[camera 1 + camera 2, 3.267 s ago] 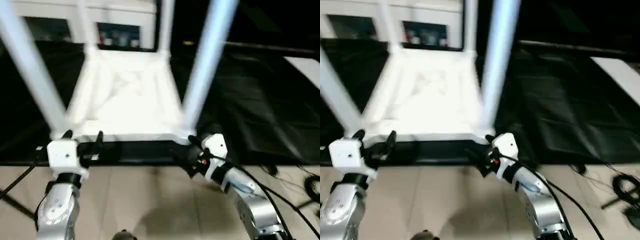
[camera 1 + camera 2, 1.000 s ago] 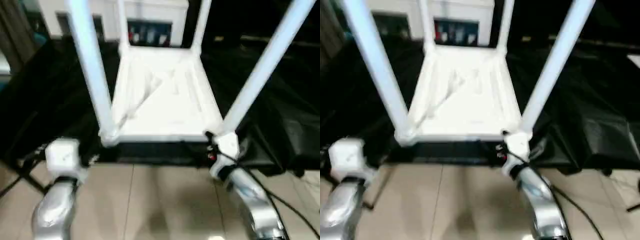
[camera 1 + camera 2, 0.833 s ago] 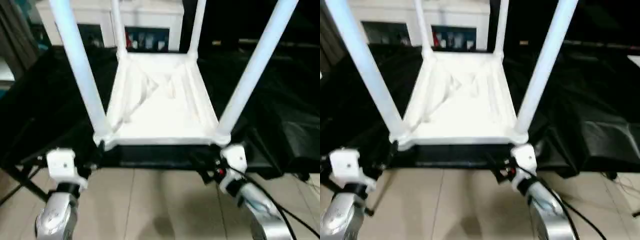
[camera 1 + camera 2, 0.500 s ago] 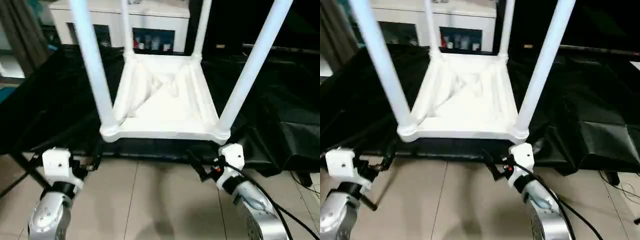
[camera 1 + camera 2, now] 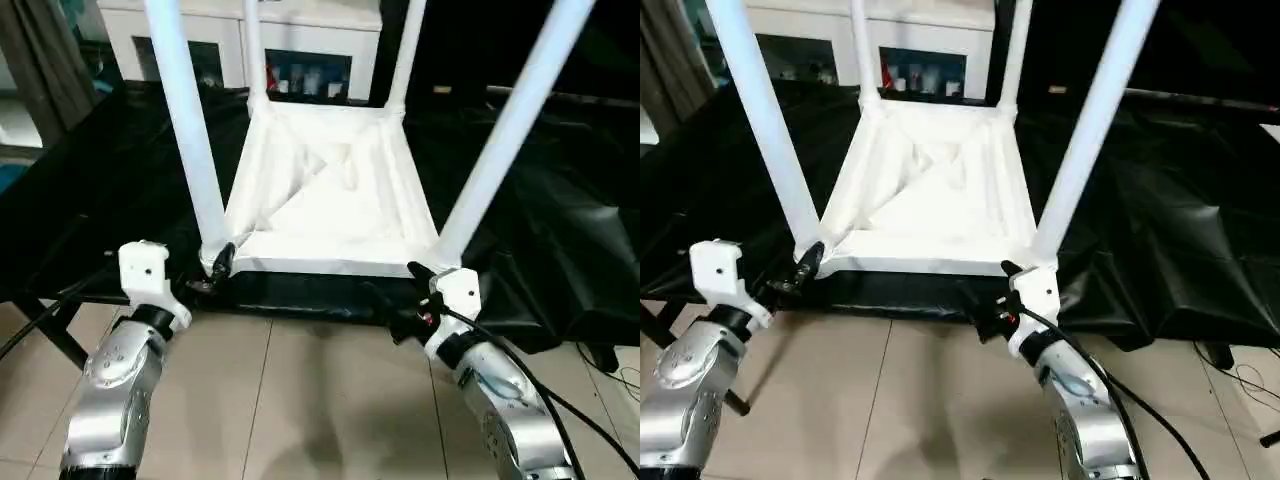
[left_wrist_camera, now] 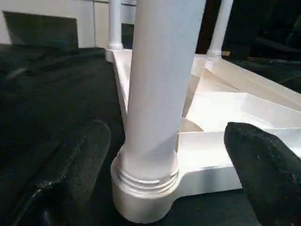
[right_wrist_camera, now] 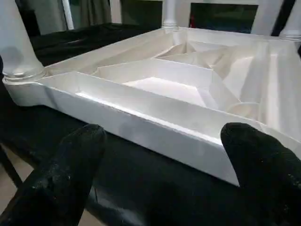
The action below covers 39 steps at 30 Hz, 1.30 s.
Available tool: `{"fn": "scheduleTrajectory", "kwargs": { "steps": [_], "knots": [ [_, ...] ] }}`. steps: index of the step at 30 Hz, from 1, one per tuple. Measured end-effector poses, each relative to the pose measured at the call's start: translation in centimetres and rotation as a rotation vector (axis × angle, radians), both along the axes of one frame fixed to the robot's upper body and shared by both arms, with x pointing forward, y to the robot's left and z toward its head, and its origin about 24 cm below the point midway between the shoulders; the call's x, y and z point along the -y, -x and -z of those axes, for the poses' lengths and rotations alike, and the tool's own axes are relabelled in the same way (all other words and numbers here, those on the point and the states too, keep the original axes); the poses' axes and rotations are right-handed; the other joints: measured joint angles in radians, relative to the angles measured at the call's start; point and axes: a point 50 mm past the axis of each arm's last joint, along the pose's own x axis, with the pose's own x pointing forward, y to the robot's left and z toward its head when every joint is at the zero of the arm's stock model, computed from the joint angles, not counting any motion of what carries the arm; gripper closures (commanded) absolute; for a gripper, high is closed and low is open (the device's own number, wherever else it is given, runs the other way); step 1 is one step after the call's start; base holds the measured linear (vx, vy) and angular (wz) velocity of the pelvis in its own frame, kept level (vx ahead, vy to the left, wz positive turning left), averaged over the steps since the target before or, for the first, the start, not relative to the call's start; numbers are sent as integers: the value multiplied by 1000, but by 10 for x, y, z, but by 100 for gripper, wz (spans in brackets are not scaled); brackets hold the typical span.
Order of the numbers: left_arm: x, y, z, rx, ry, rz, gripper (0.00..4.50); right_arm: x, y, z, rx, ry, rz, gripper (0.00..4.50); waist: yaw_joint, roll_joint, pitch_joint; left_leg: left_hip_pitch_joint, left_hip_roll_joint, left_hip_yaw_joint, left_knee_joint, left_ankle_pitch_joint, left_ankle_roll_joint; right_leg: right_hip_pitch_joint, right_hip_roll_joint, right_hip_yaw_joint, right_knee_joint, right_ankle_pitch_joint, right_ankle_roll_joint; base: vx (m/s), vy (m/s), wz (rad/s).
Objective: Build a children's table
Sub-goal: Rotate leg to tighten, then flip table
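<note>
The children's table (image 5: 330, 200) lies upside down on the worktop (image 5: 90, 190) (draped in black cloth), ribbed underside up, all four legs standing in its corner sockets. The left gripper (image 5: 212, 272) sits at the table's near left corner, its fingers (image 6: 70, 174) spread wide on either side of the leg (image 6: 157, 84) at the socket, not closed on it. The right gripper (image 5: 392, 298) hangs just short of the table's near right corner, fingers (image 7: 70, 165) open wide, facing the near rim and holding nothing. A white cabinet (image 5: 300, 40) stands beyond the table.
</note>
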Motion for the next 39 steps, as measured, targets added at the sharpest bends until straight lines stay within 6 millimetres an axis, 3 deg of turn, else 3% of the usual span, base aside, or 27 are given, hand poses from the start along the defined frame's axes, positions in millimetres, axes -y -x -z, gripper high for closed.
{"fn": "scheduleTrajectory", "kwargs": {
  "steps": [17,29,39],
  "knots": [
    [16,-41,-7,-9,-54,-8,6,-4,-5,0,-1,-13,-4,16,0,1,1,1,0,0,-5,2,1,0,0,0,-4,1,0,0,0,0],
    [10,-52,-6,-33,31,-113,120,-11,-11,-4,29,-41,-14,16,2,3,2,0,0,0,-5,3,3,0,0,-1,-5,1,-1,0,0,0],
    [14,-57,-11,-20,58,-76,201,-15,-14,-7,56,-52,-19,16,2,9,5,0,0,0,-6,3,3,0,0,-1,-6,1,-1,0,0,0]
  ]
}}
